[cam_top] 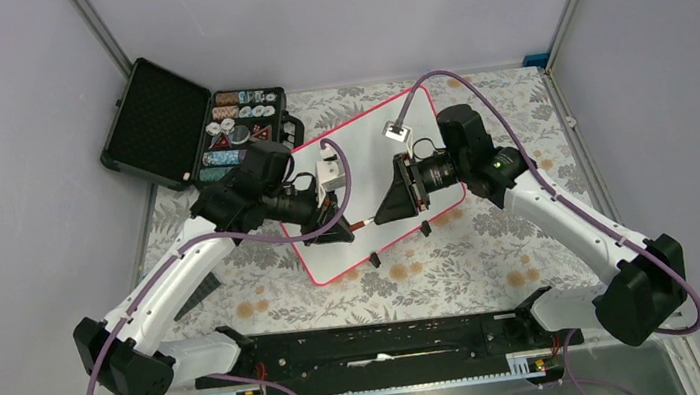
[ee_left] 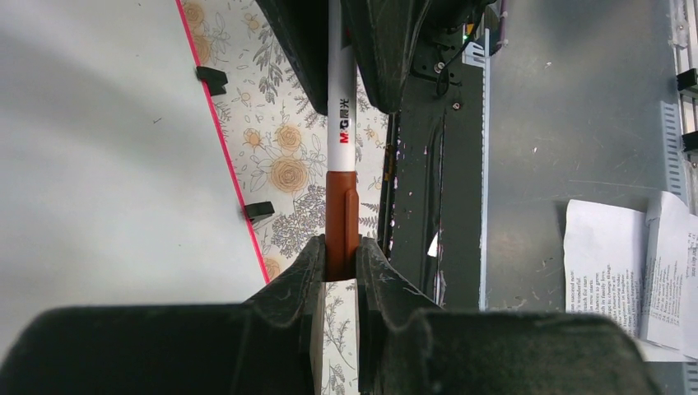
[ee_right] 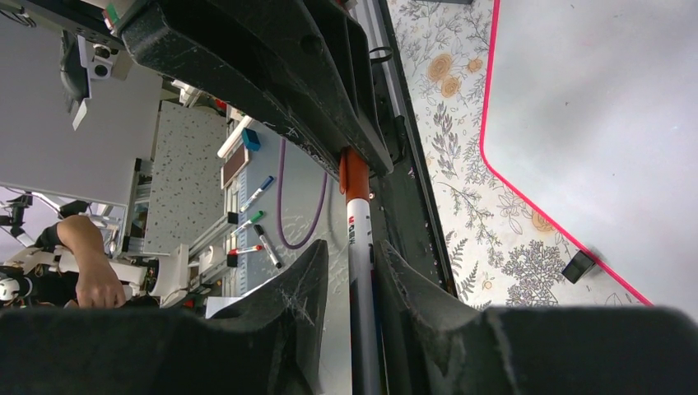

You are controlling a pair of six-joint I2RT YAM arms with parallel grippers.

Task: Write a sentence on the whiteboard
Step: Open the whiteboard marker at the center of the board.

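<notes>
The whiteboard (cam_top: pixel 365 150), glossy white with a pink-red rim, lies on the floral tablecloth; it also shows in the wrist views (ee_left: pixel 107 148) (ee_right: pixel 609 107). No sentence is visible on the parts that show. Over its near half the two grippers face each other with a white marker (cam_top: pixel 361 223) level between them. My left gripper (cam_top: pixel 350 228) (ee_left: pixel 340 251) is shut on the marker's brown cap (ee_left: pixel 341 214). My right gripper (cam_top: pixel 377 219) (ee_right: pixel 352 251) straddles the white barrel (ee_right: pixel 360 247). The barrel rests against one finger, and a gap shows to the other.
An open black case (cam_top: pixel 181 123) with poker chips sits at the back left, just beyond the left arm. Two black clip feet (cam_top: pixel 425 230) (cam_top: pixel 375 260) stand at the board's near rim. Printed papers (ee_left: pixel 625 271) and spare markers (ee_right: pixel 255 218) lie off the table.
</notes>
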